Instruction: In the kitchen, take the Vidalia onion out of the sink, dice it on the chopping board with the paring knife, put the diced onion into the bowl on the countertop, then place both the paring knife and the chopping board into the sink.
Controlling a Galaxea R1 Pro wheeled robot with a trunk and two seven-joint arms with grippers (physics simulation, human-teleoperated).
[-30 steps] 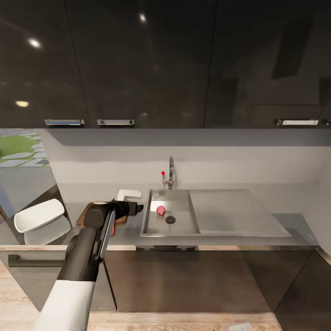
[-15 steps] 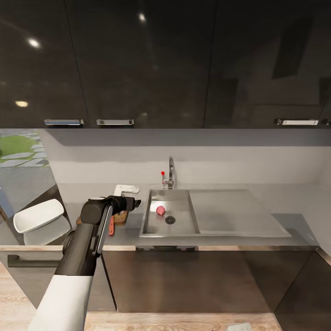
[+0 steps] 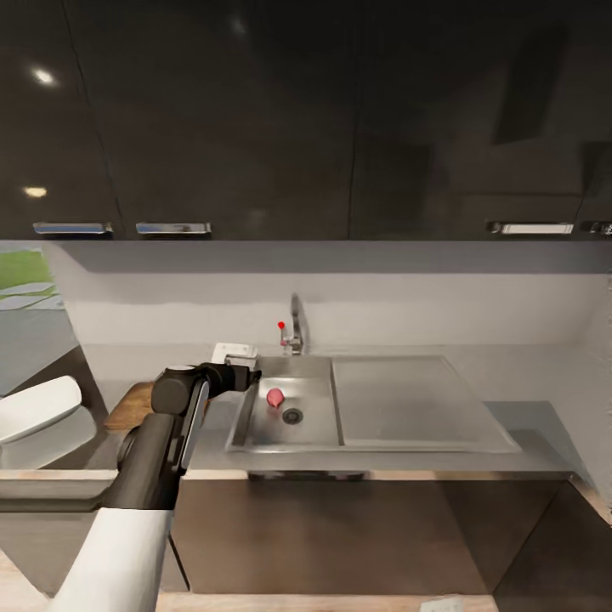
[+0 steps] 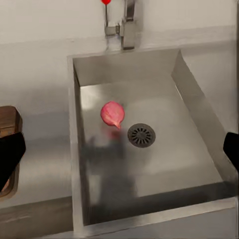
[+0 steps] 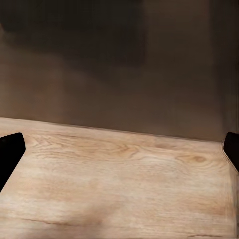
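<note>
Pink onion (image 3: 274, 397) lying in the sink (image 3: 255, 429) at 10 o'clock of the drain (image 3: 292, 416), left gripper (image 3: 249, 376) over the basin's rim, fingers apart and empty, right fingers (image 5: 11, 149) apart above wooden floor (image 5: 124, 184), chopping board (image 3: 129, 406) and white bowl (image 3: 38, 406) on the surface at 9 o'clock.

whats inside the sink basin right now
Inside the sink lies the onion, pinkish here, beside the round dark drain and apart from it. In the head view the near wall hides part of the basin floor.

Countertop and items resting on it

The grey countertop (image 3: 518, 374) was set with the sink (image 3: 408, 399); the chopping board (image 3: 129, 406), the white bowl (image 3: 38, 408) and a small white object (image 3: 234, 350) were carried on it.
</note>
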